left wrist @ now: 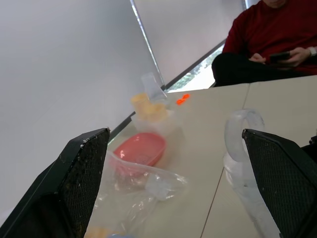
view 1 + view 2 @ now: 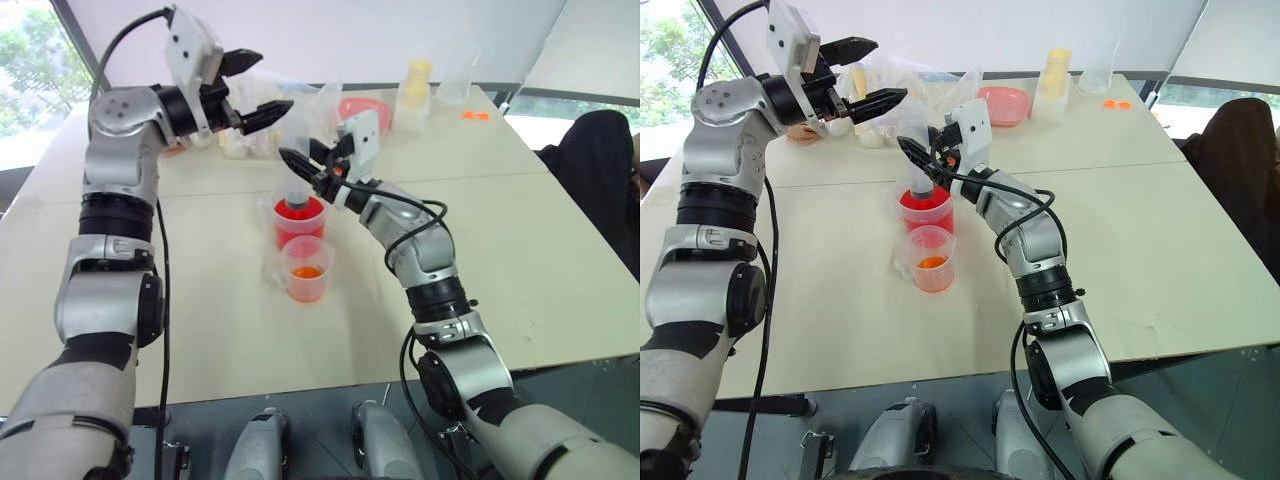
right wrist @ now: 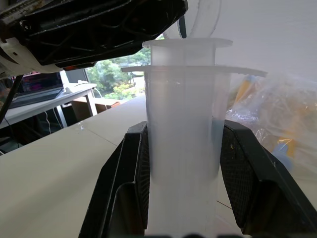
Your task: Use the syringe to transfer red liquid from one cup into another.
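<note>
The syringe (image 2: 297,185) stands upright with its tip down in the larger clear cup (image 2: 298,225), which holds red liquid (image 2: 926,208). My right gripper (image 2: 303,165) is shut on the syringe barrel (image 3: 183,139), just under its flange. My left gripper (image 2: 255,88) hovers open, higher than the syringe top and just to its left. In the left wrist view the plunger's ring (image 1: 241,130) stands between the fingers, untouched. The smaller cup (image 2: 307,270) sits just in front of the larger one, with a little orange-red liquid at its bottom.
At the back of the table lie a crumpled plastic bag (image 2: 290,100), a pink dish (image 2: 362,108), a yellow-filled container (image 2: 415,88), a clear cup (image 2: 455,92) and orange bits (image 2: 475,115). A person in a red top (image 1: 277,39) sits beyond the table's far right.
</note>
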You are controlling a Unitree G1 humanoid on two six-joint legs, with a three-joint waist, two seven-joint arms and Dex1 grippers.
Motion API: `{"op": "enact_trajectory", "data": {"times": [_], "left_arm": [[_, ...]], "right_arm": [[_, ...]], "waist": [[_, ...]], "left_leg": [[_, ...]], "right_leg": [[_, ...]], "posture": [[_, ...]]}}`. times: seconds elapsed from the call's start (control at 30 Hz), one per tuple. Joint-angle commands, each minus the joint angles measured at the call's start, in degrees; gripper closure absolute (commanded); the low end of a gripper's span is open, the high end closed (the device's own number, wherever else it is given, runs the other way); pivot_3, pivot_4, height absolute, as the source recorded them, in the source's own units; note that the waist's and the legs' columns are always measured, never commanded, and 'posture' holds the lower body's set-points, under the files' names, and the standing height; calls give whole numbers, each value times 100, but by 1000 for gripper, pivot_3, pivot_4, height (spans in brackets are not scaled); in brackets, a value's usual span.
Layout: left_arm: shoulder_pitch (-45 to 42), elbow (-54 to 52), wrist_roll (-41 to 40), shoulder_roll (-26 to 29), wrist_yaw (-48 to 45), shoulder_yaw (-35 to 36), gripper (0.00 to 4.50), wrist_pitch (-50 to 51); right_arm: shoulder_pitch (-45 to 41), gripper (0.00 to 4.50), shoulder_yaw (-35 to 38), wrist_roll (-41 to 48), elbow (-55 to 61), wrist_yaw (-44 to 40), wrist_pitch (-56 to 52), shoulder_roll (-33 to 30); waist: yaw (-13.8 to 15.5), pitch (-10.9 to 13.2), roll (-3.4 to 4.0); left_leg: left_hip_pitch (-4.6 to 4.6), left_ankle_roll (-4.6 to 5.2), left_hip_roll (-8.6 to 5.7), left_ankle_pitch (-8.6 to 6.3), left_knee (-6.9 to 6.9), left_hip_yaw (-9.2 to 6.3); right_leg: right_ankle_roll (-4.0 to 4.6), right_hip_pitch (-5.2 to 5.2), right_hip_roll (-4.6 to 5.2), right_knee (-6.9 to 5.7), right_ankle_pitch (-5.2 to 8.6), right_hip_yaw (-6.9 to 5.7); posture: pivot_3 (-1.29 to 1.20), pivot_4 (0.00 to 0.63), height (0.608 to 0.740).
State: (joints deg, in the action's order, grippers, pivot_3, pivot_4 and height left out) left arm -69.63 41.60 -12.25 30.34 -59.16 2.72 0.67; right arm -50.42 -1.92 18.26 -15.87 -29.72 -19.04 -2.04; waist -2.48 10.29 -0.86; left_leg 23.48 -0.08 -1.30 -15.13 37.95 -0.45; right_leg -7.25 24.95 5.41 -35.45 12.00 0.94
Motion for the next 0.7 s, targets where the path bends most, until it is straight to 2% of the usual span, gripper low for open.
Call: {"op": "enact_trajectory", "data": {"times": [0.03, 0.23, 0.33, 0.6, 0.7], "left_arm": [[-230, -77, 200, -73, 322, -58, 0, -47], [-292, -426, 612, -224, 593, -442, 0, 246], [-278, -725, 609, -240, 539, -501, 811, 429], [-176, -1037, 458, -221, 447, -419, 4472, 545], [-254, -910, 404, -257, 579, -299, 4491, 456]], "right_arm": [[-77, 3047, -21, 27, 344, -40, 170, 69], [-21, 3047, -124, -121, 379, 8, 314, 129], [13, 3047, -132, -153, 410, 27, 328, 174], [118, 3047, -153, -168, 440, 62, 349, 234], [179, 3047, -200, -197, 439, 41, 356, 258]], "waist": [[12, 0, 0], [0, 0, 0], [-5, 0, 0], [-4, 0, 0], [-5, 0, 0]], "left_leg": [[0, 0, 0, 0, 0, 0], [0, 0, -1, 0, 0, 1], [0, 0, -1, 0, 0, 1], [0, 0, 0, 0, 0, 0], [0, 0, 0, 0, 0, -1]], "right_leg": [[0, 0, 0, 0, 0, 0], [0, -2, -1, -1, 0, 0], [0, -2, -1, -5, 0, 0], [0, -1, -2, -6, 0, 1], [0, -1, -2, -6, 0, 1]], "posture": [[0, 150, 740], [0, 150, 740], [0, 150, 740], [0, 150, 740], [0, 150, 740]]}}
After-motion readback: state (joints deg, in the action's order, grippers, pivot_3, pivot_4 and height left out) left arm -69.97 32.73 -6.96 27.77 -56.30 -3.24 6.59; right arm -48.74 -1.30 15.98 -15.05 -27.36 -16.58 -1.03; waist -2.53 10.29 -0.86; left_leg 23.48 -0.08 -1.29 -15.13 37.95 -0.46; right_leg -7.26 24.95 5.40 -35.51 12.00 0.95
